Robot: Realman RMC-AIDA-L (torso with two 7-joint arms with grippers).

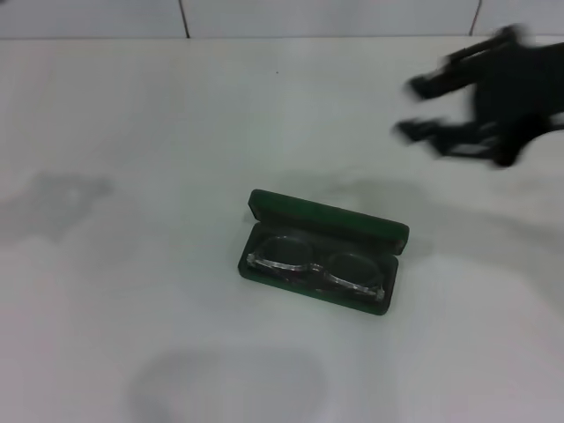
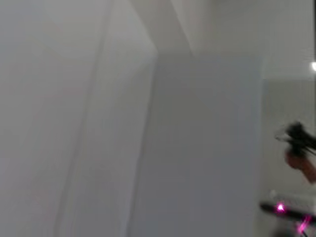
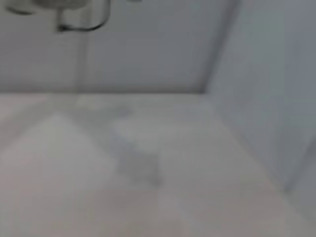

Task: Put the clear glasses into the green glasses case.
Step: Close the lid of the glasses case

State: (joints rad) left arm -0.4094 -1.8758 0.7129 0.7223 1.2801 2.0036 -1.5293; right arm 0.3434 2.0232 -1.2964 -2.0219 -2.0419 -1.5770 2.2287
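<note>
— Where's the hand?

— The right gripper [image 1: 412,109] hangs above the far right part of the table, well apart from the case. Its two black fingers [image 1: 432,84] point left and stand spread, with nothing between them. The left gripper isn't anywhere I can see.

— And the table?

— A wide white table [image 1: 132,132], bare apart from one thing, running back to a pale tiled wall [image 1: 335,16].

— The case?

— The green glasses case [image 1: 321,253] lies near the middle of the table, a little to the right and turned at a slight slant. It is open, with the lid standing up along its far side.

— The glasses?

— The clear glasses [image 1: 317,262] lie inside the lower tray of the case, lenses side by side along its length, resting on the dark lining.
</note>
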